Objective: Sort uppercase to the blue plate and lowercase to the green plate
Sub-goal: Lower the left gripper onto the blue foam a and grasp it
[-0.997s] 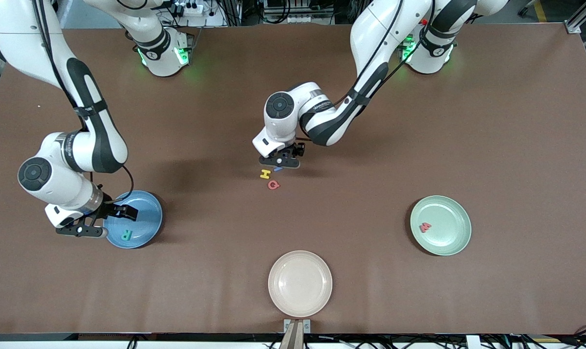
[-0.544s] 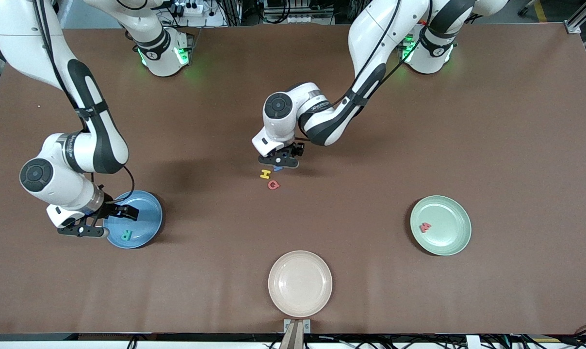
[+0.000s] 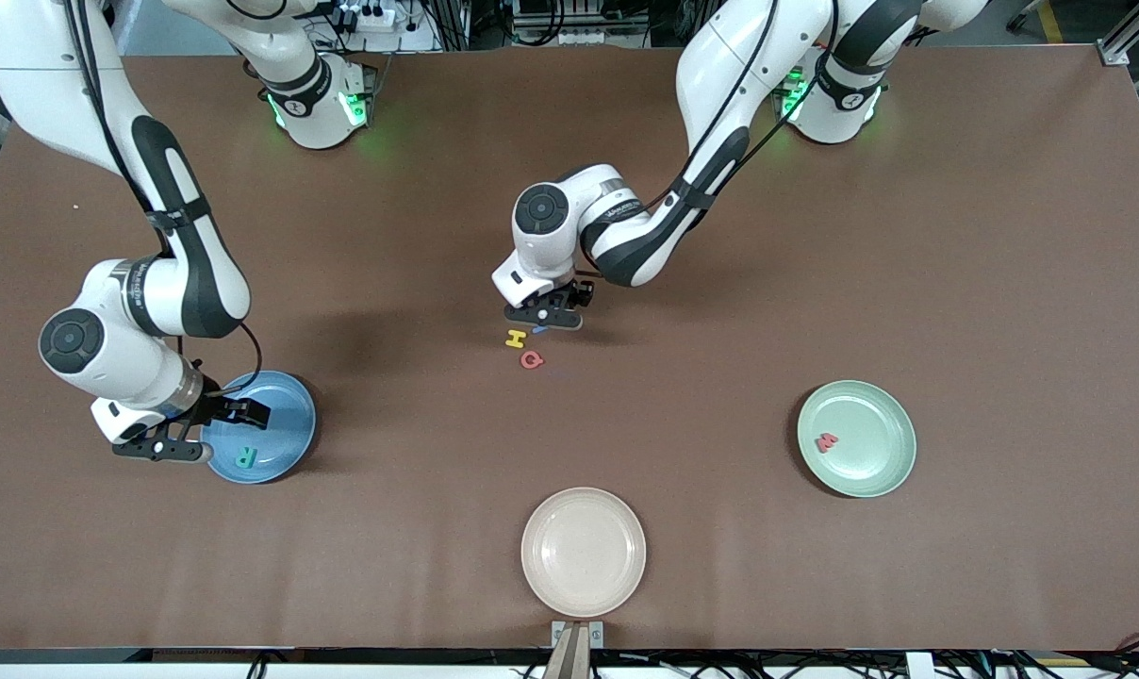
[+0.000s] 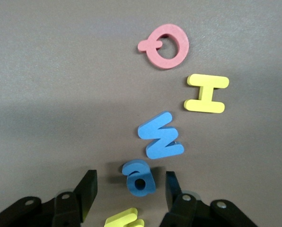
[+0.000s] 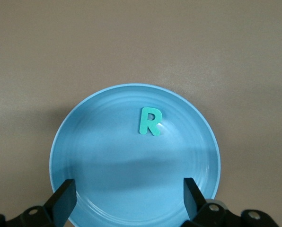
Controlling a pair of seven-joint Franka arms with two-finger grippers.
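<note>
My left gripper (image 3: 543,316) is low over the loose letters at the table's middle. Its fingers (image 4: 89,187) stand open on either side of a blue a (image 4: 139,178), with a gap on each side. Beside the a lie a blue M (image 4: 161,136), a yellow H (image 4: 206,93), a red Q (image 4: 164,39) and part of a yellow letter (image 4: 124,220). My right gripper (image 3: 206,432) hangs open and empty over the blue plate (image 5: 108,156), where a teal R (image 5: 150,121) lies. The green plate (image 3: 871,471) holds a red w (image 3: 826,441).
A cream plate (image 3: 583,552) stands near the table's edge closest to the front camera, between the two coloured plates. The yellow H (image 3: 516,339) and red Q (image 3: 531,359) lie just nearer to that camera than my left gripper.
My left gripper's fingers have drawn closer together around the blue a. The right arm has hardly moved.
</note>
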